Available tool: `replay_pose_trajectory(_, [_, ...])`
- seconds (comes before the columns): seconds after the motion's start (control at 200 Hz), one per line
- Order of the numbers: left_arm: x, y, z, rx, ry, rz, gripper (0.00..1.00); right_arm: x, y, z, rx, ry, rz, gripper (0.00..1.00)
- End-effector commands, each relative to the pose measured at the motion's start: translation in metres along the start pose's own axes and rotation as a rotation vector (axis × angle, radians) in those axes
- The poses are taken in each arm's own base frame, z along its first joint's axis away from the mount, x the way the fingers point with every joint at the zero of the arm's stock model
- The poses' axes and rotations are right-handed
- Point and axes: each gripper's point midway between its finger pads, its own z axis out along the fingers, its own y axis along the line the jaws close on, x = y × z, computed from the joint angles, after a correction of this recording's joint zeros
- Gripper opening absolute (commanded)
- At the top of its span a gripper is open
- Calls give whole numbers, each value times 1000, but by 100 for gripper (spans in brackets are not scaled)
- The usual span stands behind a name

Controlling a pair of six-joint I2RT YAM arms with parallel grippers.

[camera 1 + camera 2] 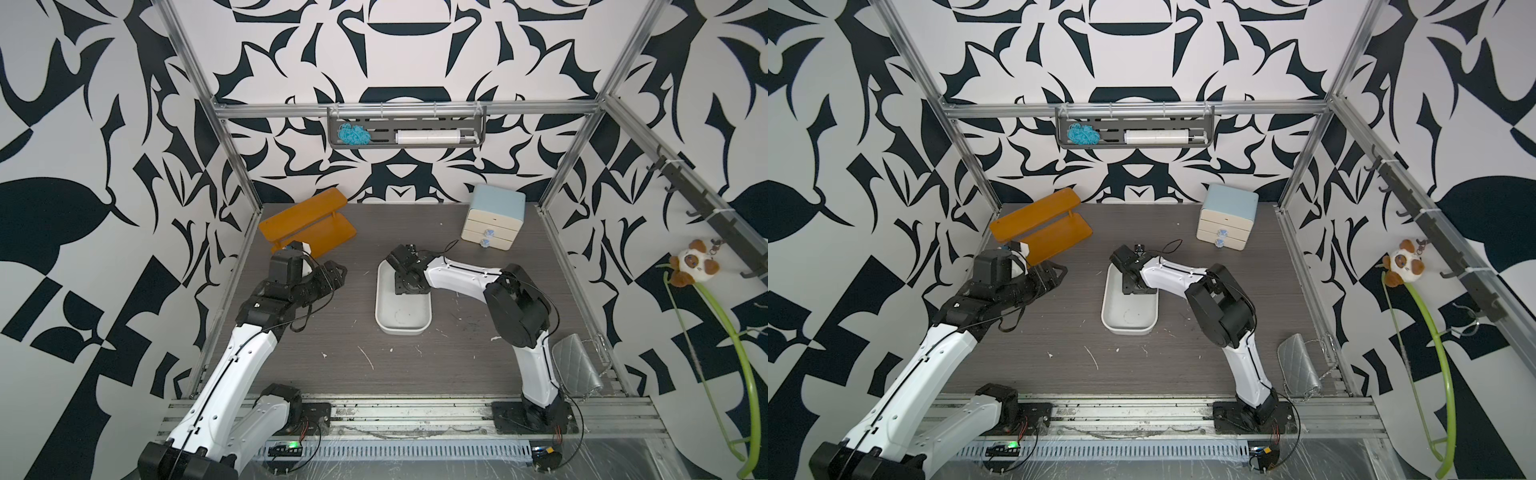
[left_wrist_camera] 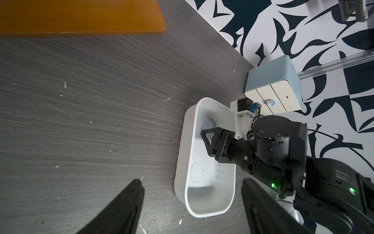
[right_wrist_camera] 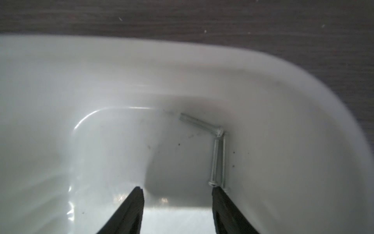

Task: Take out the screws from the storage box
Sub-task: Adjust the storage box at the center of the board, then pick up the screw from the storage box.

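The white storage box (image 1: 401, 318) sits in the middle of the bench (image 1: 345, 374); 3 screws (image 3: 215, 160) lie in a corner at its far end. The right end effector (image 3: 178, 190) is inside it, released, holding nothing. The left end effector (image 2: 191, 181) hangs released left of it.

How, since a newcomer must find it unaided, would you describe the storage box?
On the dark wood-grain table, look mid-table where the right end effector dips. The storage box is the shallow white tray with rounded corners there. Unlike the blue-topped drawer cabinet farther back, it is open-topped, with screws in one corner.
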Motion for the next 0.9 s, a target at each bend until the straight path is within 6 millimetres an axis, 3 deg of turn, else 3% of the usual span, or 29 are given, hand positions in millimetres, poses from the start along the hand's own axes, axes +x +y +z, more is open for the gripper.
replay_pose_trajectory(0.0, [2, 1, 2, 12, 6, 0, 82, 2, 10, 3, -86, 42, 37, 99])
replay_pose_trajectory(0.15, [1, 0, 4, 14, 6, 0, 82, 0, 11, 4, -88, 37, 34, 100])
replay_pose_trajectory(0.265, [1, 0, 6, 13, 9, 0, 82, -12, 17, -18, -121, -33, -6, 100])
replay_pose_trajectory(0.36, [1, 1, 7, 11, 12, 2, 82, -28, 11, -38, -82, -126, -19, 100])
replay_pose_trajectory(0.47, [2, 0, 7, 16, 15, 2, 82, -31, 4, -39, -41, -133, -19, 100])
replay_pose_trajectory(0.705, [2, 0, 8, 20, 14, -1, 82, -23, -3, -18, 4, -80, -21, 70])
replay_pose_trajectory(0.895, [2, 0, 8, 21, 14, -2, 82, -29, -16, -19, 46, -98, -7, 67])
